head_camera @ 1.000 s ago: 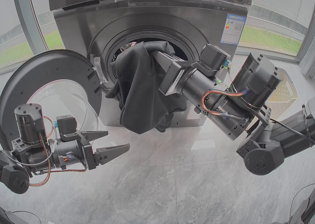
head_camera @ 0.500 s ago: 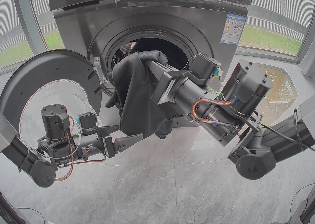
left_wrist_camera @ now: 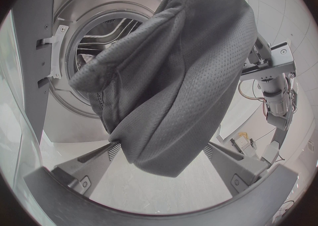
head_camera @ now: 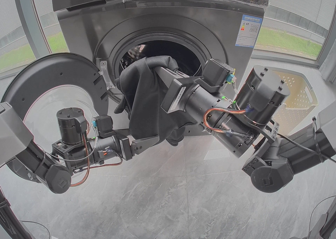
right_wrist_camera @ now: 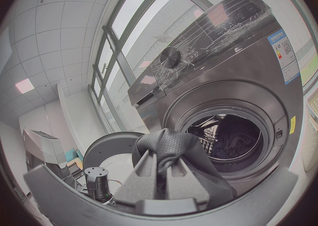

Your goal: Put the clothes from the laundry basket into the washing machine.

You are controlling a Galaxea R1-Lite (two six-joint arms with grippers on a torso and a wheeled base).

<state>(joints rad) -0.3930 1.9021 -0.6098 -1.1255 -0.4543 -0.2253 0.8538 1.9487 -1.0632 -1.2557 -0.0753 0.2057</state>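
Observation:
A dark grey mesh garment [head_camera: 145, 99] hangs in front of the washing machine's open drum [head_camera: 182, 54], pinched at its top by my right gripper [head_camera: 159, 66], which is shut on it. From the right wrist the same garment [right_wrist_camera: 172, 147] bunches around the closed fingers [right_wrist_camera: 145, 170], with the drum [right_wrist_camera: 228, 137] behind holding dark clothes. My left gripper [head_camera: 148, 141] stands open at the garment's hanging lower end. In the left wrist view the garment's bottom [left_wrist_camera: 172, 104] droops between the two spread fingers [left_wrist_camera: 99, 157].
The washer's round door [head_camera: 52, 82] is swung open to the left, just behind my left arm. A pale perforated basket [head_camera: 297, 99] sits on the floor at the right of the machine. Grey tiled floor [head_camera: 182, 197] lies open in front.
My left arm has swung right and down from the open floor to the garment's lower end, fingers still open. My right gripper has barely moved, still holding the garment at the drum opening.

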